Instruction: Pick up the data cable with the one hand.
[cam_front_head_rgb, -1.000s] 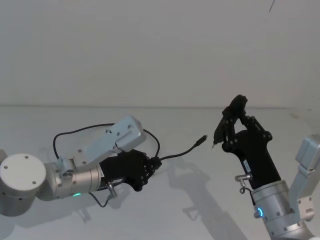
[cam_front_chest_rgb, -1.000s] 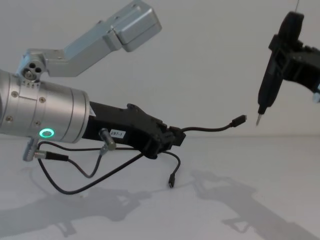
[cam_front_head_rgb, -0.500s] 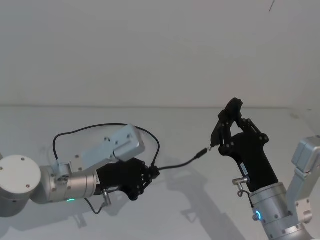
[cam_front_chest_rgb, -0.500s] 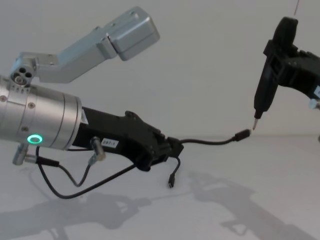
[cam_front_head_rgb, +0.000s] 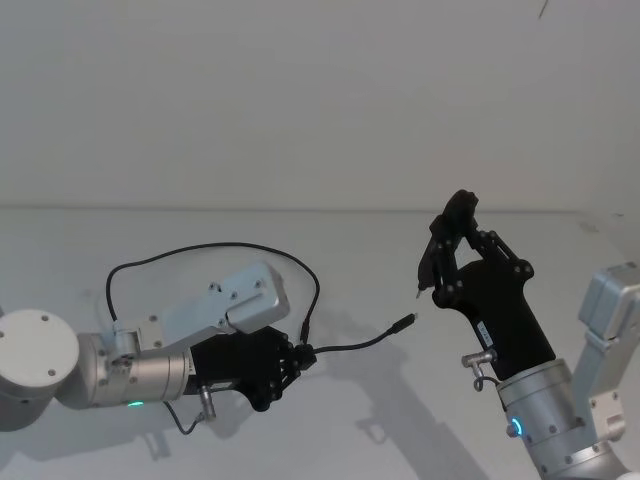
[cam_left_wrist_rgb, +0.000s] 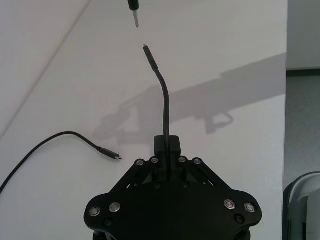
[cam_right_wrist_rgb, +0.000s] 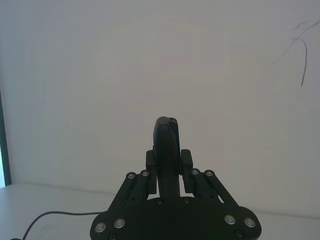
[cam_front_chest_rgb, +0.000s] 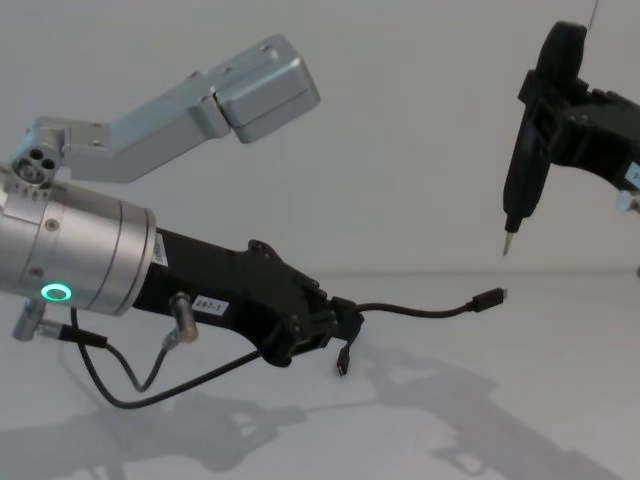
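Your left gripper (cam_front_head_rgb: 293, 355), the one with the green ring on its silver wrist, is clenched on the data cable (cam_front_chest_rgb: 420, 309) a short way back from one plug. You can see that plug (cam_front_chest_rgb: 491, 296) jutting out in front of the jaws, held in the air above the white table (cam_front_head_rgb: 350, 440). From the left wrist view the cord (cam_left_wrist_rgb: 165, 107) rises straight out between the closed fingers. Behind the grip, the rest of the cable loops back over the table, and its other plug (cam_front_chest_rgb: 342, 362) hangs just below the gripper, close to the surface.

The grasp looks made, so the pick-up is largely done. What seems left is to lift the trailing loop clear of the table, if you want the whole cable off it.

Your right gripper (cam_front_chest_rgb: 530, 170) hangs higher and to the right, clamped on a slim black tool whose thin metal tip (cam_front_chest_rgb: 506, 244) points down, above the free plug and apart from it.

Count: one data cable with two plugs, one tool, two grippers, both closed on something.
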